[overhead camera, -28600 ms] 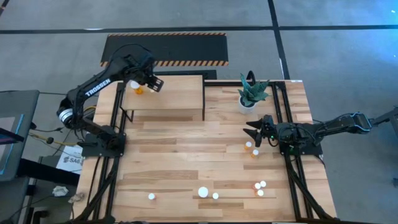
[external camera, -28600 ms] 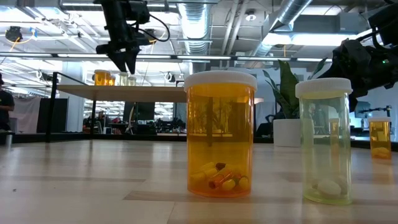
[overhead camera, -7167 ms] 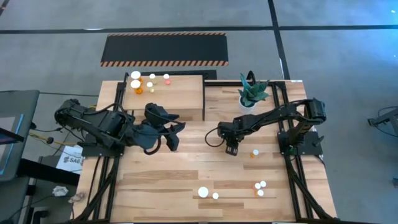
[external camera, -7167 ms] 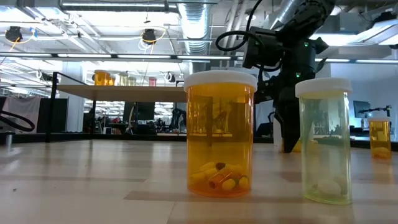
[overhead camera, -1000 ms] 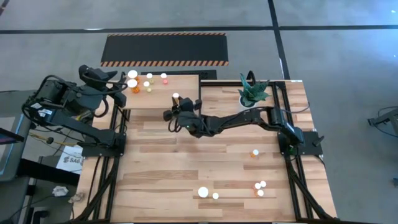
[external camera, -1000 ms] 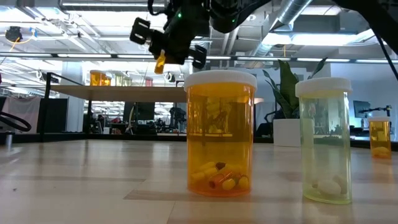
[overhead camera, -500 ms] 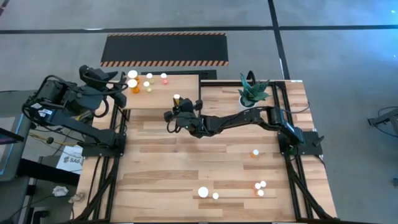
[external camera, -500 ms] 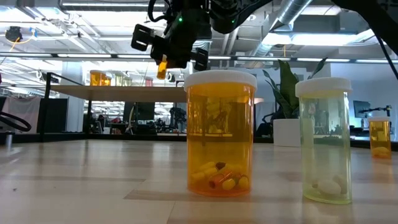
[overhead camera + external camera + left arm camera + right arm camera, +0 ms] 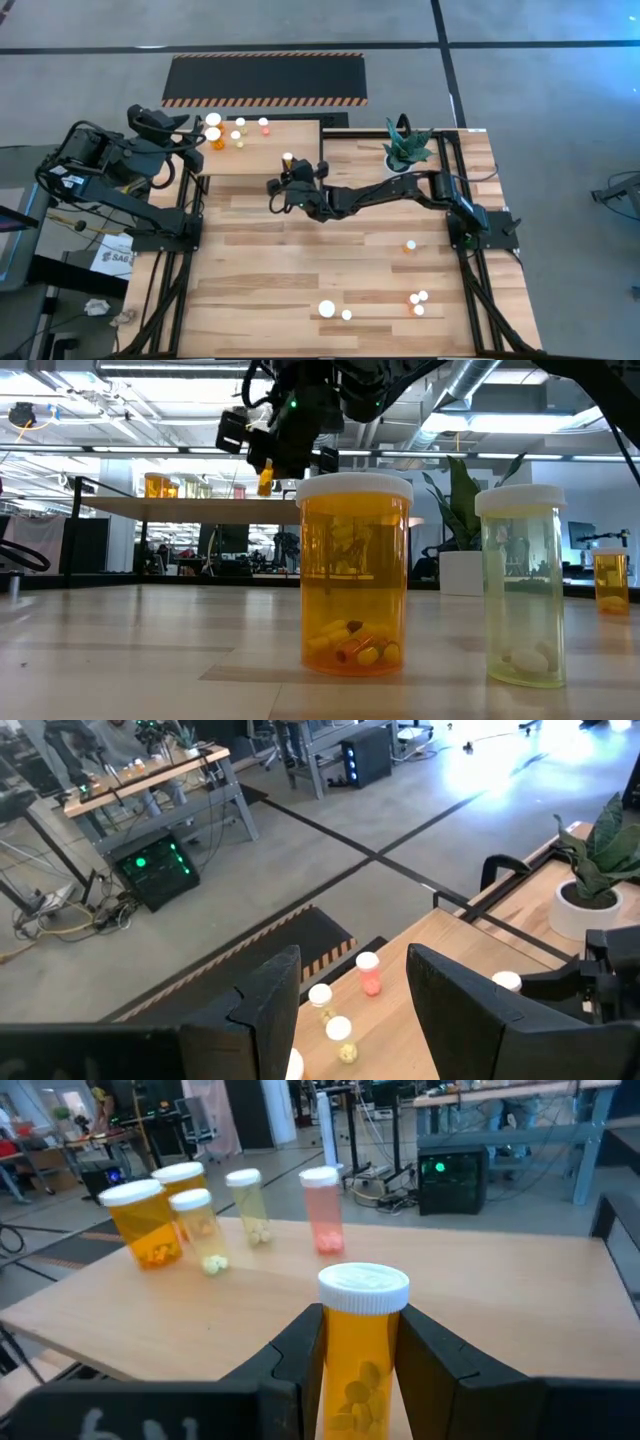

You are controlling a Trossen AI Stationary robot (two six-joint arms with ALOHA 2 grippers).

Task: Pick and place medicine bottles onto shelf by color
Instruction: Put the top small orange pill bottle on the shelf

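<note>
Behind the wooden bench (image 9: pixel 330 270) runs a black mat with striped edges (image 9: pixel 265 78). At the bench's far left corner stands the shelf (image 9: pixel 270 150), carrying five bottles (image 9: pixel 210 1210). Over its near edge, the right gripper (image 9: pixel 288 170) is clamped on an orange bottle (image 9: pixel 360 1350), held upright above the shelf top. Off the shelf's left end, the left gripper (image 9: pixel 350 1010) hangs with fingers apart, holding nothing. More bottles (image 9: pixel 418 303) stand on the bench's near side.

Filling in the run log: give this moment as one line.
right gripper: shut on white-capped orange medicine bottle, over light-wood shelf | left gripper: empty, at shelf's left end | shelf: five bottles standing
</note>
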